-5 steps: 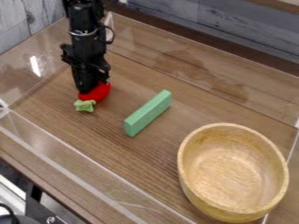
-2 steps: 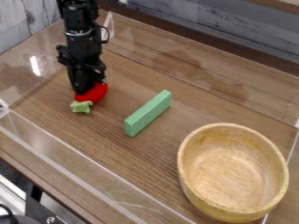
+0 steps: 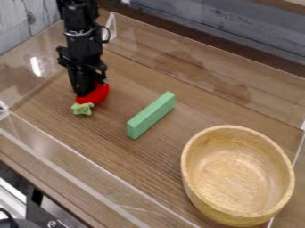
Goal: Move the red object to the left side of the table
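Observation:
The red object [image 3: 96,92] is a small rounded toy with a light green leafy end [image 3: 84,109], lying low on the brown wood-grain table [image 3: 202,76] at its left part. My black gripper [image 3: 87,86] points steeply down onto it, and its fingers are shut on the red body, which shows just to the right of the fingertips. The green leafy end sticks out toward the front, below the fingers.
A long green rectangular block [image 3: 152,115] lies diagonally right of the toy. A large wooden bowl [image 3: 238,174] stands at the front right. Low clear acrylic walls [image 3: 30,67] border the table on all sides.
The gripper and the red toy have shifted slightly to the left since the earliest frame; since the middle frame nothing has moved.

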Controlling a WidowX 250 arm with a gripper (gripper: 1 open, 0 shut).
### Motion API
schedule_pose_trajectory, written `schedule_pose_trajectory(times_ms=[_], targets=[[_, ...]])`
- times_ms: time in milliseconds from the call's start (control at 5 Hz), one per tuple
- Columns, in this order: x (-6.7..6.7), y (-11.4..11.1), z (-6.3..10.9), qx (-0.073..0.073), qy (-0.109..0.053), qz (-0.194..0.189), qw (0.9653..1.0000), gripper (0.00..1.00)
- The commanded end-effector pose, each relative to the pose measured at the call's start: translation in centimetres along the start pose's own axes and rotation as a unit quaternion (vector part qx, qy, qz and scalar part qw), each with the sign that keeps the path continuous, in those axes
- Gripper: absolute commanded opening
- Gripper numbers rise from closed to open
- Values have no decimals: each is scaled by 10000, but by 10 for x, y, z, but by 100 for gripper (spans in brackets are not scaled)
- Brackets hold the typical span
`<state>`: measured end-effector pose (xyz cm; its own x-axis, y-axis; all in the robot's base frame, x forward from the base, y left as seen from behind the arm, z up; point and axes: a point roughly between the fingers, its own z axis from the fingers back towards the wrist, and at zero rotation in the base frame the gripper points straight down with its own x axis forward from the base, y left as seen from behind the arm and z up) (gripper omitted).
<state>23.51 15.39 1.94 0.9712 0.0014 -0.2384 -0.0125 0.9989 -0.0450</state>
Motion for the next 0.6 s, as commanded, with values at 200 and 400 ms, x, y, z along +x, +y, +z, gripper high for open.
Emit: schedule_pose_trajectory(times_ms=[200,400], targets=[[-16,4,-18,-328,368,142,9987,0],[-15,4,-18,-368,377,149,9985,0]])
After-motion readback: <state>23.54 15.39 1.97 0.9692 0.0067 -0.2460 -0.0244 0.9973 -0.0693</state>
